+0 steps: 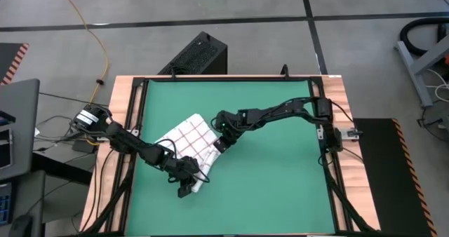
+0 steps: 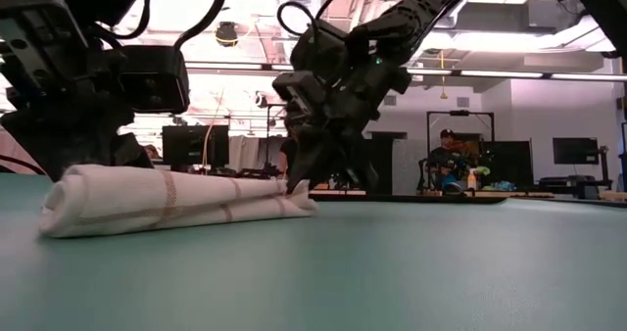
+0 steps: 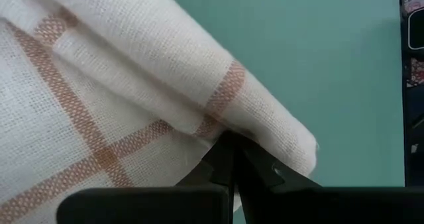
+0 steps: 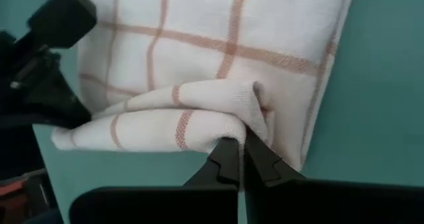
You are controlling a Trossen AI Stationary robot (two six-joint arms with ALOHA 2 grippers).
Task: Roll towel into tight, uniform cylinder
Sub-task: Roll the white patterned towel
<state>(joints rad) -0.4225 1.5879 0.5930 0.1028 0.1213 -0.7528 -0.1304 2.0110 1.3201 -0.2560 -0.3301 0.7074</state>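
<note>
The towel (image 1: 188, 137), white with red-brown grid lines, lies on the green mat (image 1: 280, 174), left of the middle. Its near-right part is rolled into a thick roll (image 2: 167, 202); the remainder lies flat on the mat toward the far left. My left gripper (image 1: 188, 186) is shut at the roll's near end. My right gripper (image 1: 218, 145) is shut at the roll's far end. In the low view the roll rests on the mat, with my right gripper (image 2: 302, 182) at its right end and the left arm (image 2: 69, 116) over its left end. My left gripper pinches a fold of the roll's near end (image 3: 228, 128) between its two fingertips (image 3: 222, 159), coming low over the mat. The roll lies on the mat. How many layers are held cannot be told. My right gripper pinches the folded cloth at the roll's far end (image 4: 246, 111) between its two fingertips (image 4: 226, 158), slanting down from the table's right side. Several layers are bunched there. The roll rests on the mat.
The mat has open room to the right (image 1: 280, 125) and near (image 1: 259, 202) sides of the towel. A black frame (image 1: 140, 83) and wooden edges border the mat. People and screens show in the room beyond the table in the low view.
</note>
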